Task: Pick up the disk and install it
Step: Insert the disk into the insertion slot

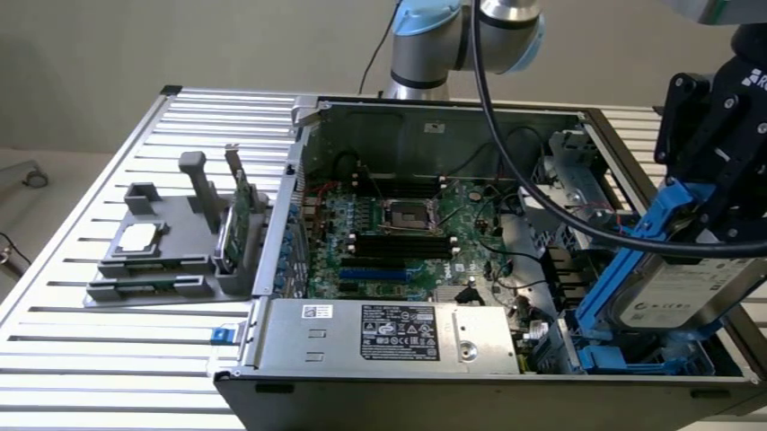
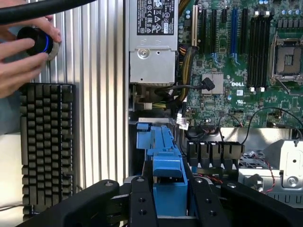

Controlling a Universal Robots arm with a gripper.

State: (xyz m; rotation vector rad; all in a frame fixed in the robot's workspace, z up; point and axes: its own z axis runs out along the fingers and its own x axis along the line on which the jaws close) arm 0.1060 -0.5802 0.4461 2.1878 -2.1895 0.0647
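Two black fingers [image 2: 142, 201] of the pincer [image 2: 168, 191] clench the disk [image 2: 163, 151] by its blue carrier rail, one finger each side: grasping, not released. In the exterior view the pincer hangs at the exterior view's right, wrist angled down and inward. The arm [image 1: 419, 40] rises from behind the PC case [image 1: 480, 400], and a black cable [image 1: 501, 135] loops from it across the open case. The disk is tilted, white label facing out. Its upper end is in the grip and its lower end is down inside the case's front corner, near a blue bracket [image 1: 623, 364]; can't tell if they touch. Beside that corner sits the silver PSU [image 1: 383, 332], w/ the green motherboard [image 1: 396, 233] behind it. Well apart, at the exterior view's left, a grey holder [image 1: 168, 269] stands on the slatted tabletop [image 1: 108, 368] w/ a green card [image 1: 246, 211] upright in it. In the wrist view a person's hand [image 2: 19, 61] rests on a black knob [image 2: 35, 40] near a keyboard [image 2: 47, 146].
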